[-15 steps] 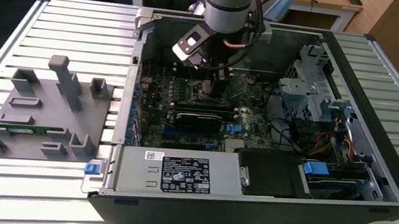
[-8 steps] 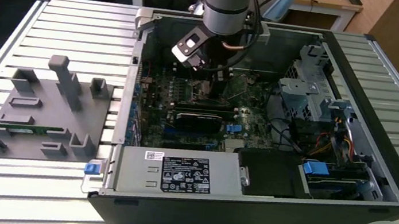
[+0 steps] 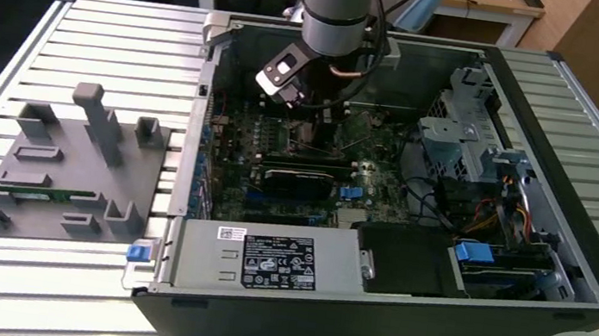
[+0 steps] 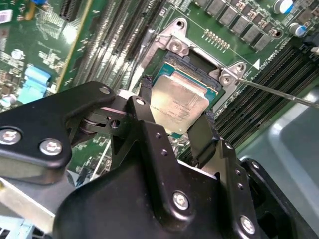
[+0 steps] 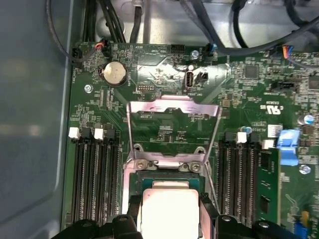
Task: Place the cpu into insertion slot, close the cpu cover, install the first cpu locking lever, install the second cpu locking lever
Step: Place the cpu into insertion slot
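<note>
A silver slatted metal surface point(image 3: 30, 280) carries two things. A black, open-sided computer case point(image 3: 371, 329) lies at its middle. A grey plastic fixture block with upright posts point(image 3: 66, 181) lies just beside the case, toward the exterior view's left.

Dull metal cpu point(image 5: 169, 209), matt black hand point(image 4: 178, 103) (smooth plastic)

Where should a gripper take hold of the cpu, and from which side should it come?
By two opposite edges, coming straight down from above. The cpu is a thin flat square lying level at the insertion slot, so only its rims give parallel faces, and its underside must stay free. The gripper straddles it this way, one finger on each edge.
</note>
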Motion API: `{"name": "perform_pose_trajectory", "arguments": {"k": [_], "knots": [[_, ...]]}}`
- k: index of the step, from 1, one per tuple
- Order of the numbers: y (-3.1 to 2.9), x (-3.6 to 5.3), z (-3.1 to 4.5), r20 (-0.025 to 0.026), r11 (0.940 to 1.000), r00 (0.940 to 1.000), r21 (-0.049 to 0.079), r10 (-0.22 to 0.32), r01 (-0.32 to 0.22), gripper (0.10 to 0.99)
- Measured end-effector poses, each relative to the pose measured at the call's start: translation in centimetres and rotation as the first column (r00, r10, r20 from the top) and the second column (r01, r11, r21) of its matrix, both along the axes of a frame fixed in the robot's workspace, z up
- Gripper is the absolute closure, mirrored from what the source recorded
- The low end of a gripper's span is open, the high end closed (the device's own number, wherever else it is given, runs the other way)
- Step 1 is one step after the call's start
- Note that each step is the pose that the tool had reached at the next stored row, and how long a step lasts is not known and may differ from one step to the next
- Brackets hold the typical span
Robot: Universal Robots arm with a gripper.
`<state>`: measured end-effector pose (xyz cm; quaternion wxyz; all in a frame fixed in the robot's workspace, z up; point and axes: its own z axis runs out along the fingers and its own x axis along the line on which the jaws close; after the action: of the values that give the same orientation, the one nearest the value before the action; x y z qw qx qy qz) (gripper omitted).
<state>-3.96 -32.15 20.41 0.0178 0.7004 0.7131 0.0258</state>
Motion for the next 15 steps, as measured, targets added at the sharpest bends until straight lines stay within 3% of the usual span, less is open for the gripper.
{"name": "perform_pose_trajectory", "arguments": {"k": [15], "knots": [[0.07, 0.0, -0.76, -0.0025, 1.0, 1.0, 0.0, -0.008, 0.008, 0.545]]}}
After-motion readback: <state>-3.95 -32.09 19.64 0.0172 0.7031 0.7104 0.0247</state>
